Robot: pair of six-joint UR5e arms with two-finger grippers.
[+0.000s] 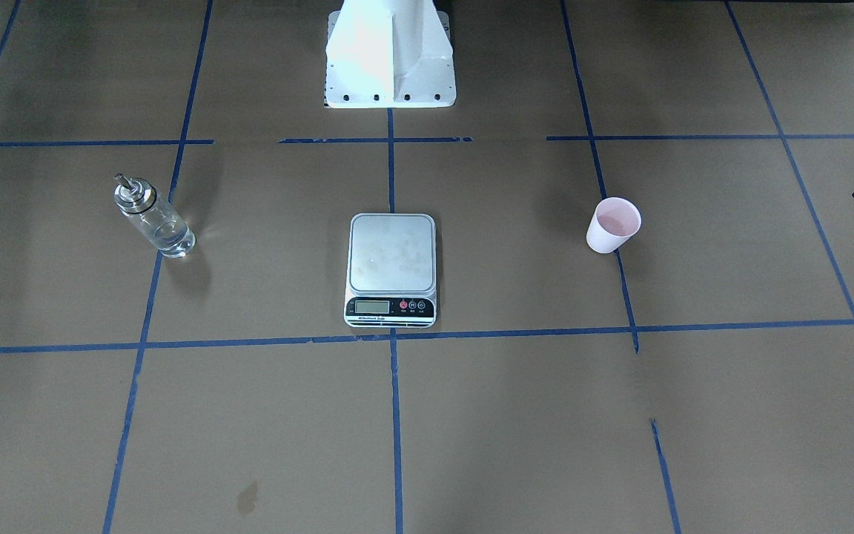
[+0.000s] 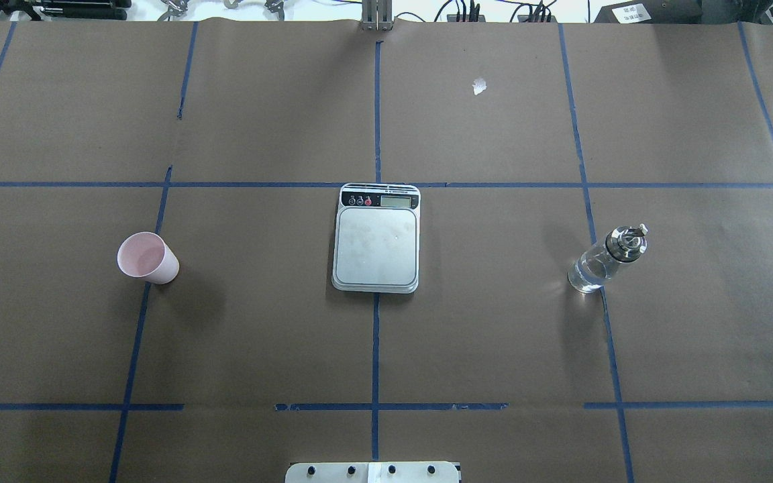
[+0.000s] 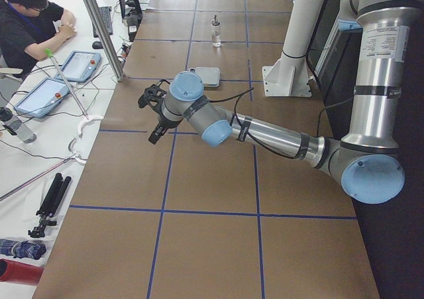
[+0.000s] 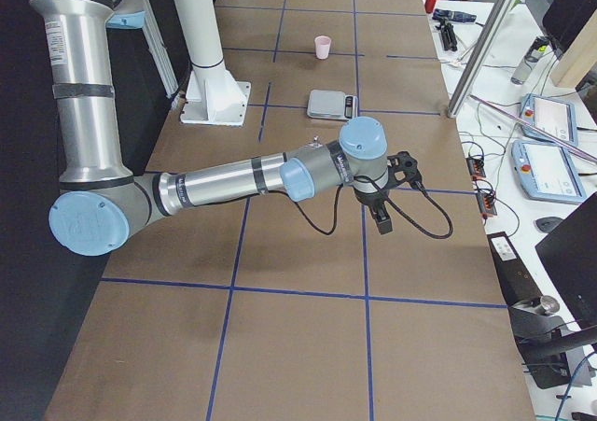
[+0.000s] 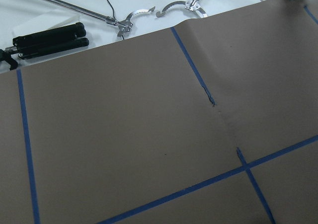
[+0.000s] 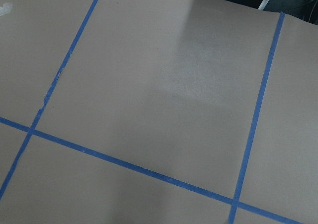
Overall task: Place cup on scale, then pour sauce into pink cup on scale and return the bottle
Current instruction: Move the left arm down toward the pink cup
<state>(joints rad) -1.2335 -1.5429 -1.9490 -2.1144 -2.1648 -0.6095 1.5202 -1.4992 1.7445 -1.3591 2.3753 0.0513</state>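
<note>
You've got nothing done yet: cup (image 2: 147, 258) mid-left, scale (image 2: 377, 245) bare at centre, bottle (image 2: 606, 260) mid-right. Left gripper (image 3: 156, 130), right gripper (image 4: 382, 217): can't tell if open.

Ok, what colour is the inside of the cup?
Pink; the cup shows best in the overhead exterior view.

overhead: looks forward-down | front: opposite, steep | shared: scale (image 2: 376, 245)

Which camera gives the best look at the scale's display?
The exterior front-facing view: the scale sits central, its grey display on the edge nearest the camera. Overhead shows it too, display on the far edge. Both side views show the scale small and distant; the wrist cameras miss it.
</note>
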